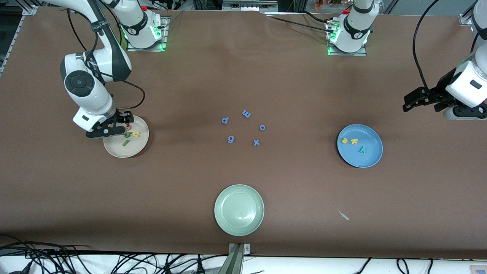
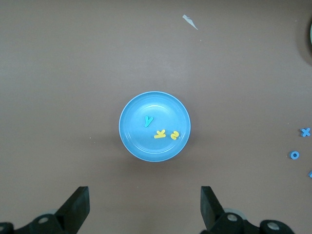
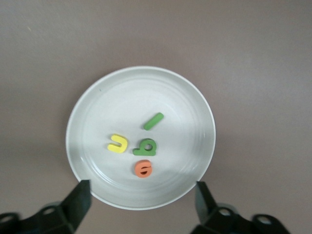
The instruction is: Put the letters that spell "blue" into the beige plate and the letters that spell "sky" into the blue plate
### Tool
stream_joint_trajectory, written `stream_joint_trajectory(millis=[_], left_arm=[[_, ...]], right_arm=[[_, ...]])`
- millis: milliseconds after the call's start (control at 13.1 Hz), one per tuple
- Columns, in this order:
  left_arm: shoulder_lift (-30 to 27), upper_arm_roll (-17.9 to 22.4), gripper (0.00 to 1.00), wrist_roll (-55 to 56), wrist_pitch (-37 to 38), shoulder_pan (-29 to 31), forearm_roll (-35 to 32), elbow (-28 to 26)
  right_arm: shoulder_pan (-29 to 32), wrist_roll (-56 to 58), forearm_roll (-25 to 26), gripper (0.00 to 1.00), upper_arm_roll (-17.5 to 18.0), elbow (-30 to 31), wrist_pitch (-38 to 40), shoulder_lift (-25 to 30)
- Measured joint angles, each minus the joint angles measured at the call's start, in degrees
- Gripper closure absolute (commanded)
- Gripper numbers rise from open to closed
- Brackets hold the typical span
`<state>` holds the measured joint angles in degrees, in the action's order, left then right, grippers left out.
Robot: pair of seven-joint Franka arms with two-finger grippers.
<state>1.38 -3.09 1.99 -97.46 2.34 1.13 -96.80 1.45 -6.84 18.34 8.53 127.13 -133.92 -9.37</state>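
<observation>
The right gripper point(image 1: 114, 128) hovers wide open and empty over the beige plate point(image 3: 92, 102), containing b point(image 3: 146, 147), l point(image 3: 153, 121), u point(image 3: 118, 143), e point(image 3: 144, 168). The left gripper point(image 1: 414, 99), open and empty, waits near the blue plate point(image 1: 371, 156), which holds s point(image 1: 344, 140), k point(image 1: 354, 141), y point(image 1: 363, 149).

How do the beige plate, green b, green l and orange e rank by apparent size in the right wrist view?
1. beige plate, by far
2. green b
3. green l and orange e: too alike to rank
</observation>
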Motion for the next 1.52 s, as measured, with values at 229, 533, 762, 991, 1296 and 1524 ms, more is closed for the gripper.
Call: stream_joint_trajectory(millis=[229,533,762,991,1296,1524], left_arm=[[0.00,-0.16,0.00,0.00,0.00,0.00,0.00,0.02],[0.00,-0.21,0.00,0.00,0.00,0.00,0.00,0.04],[0.00,-0.32,0.00,0.00,0.00,0.00,0.00,0.07],[0.00,-0.50,0.00,0.00,0.02,0.00,0.00,0.08],[0.00,-0.73,0.00,0.00,0.03,0.00,0.00,0.09],[0.00,-1.05,0.00,0.00,0.03,0.00,-0.01,0.09]], right_arm=[[-0.05,0.13,-6.07,0.00,2.44,-3.60,8.10,3.41],[-0.15,0.22,-13.04,0.00,4.05,-17.95,28.40,6.55],[-0.10,0.46,-16.65,0.00,3.97,-27.96,39.82,7.16],[-0.07,0.53,-18.90,0.00,3.82,-32.56,46.51,7.39],[-0.07,3.06,-19.66,0.00,2.41,-32.74,47.06,7.33],[0.07,4.96,-20.81,0.00,-0.55,-32.75,47.05,7.15]])
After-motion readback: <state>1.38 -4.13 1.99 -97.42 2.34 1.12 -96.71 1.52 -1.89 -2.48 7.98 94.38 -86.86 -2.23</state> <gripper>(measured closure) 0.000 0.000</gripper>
